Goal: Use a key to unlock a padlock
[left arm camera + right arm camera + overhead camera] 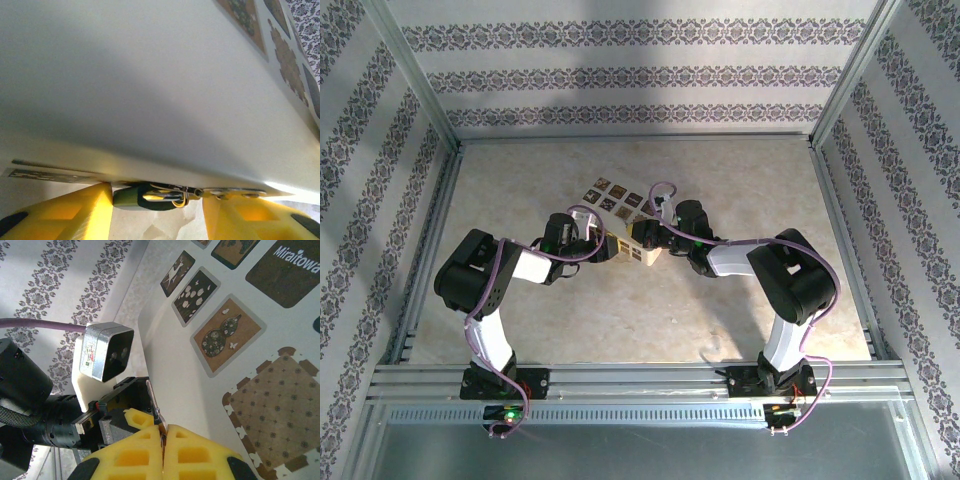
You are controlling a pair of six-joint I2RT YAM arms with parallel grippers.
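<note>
the key is seen pinched between the closed yellow fingers of the right gripper, with its thin metal blade sticking out toward the left gripper. the padlock is found between the left gripper's parted fingers, close against the edge of the cream box; whether it is actually clamped cannot be told. the key is judged stiff, light and slippery, easily twisted in soft pads, so it is best held by its broad head. the padlock is judged hard and dense, best taken across its flat body with the keyhole left exposed
</note>
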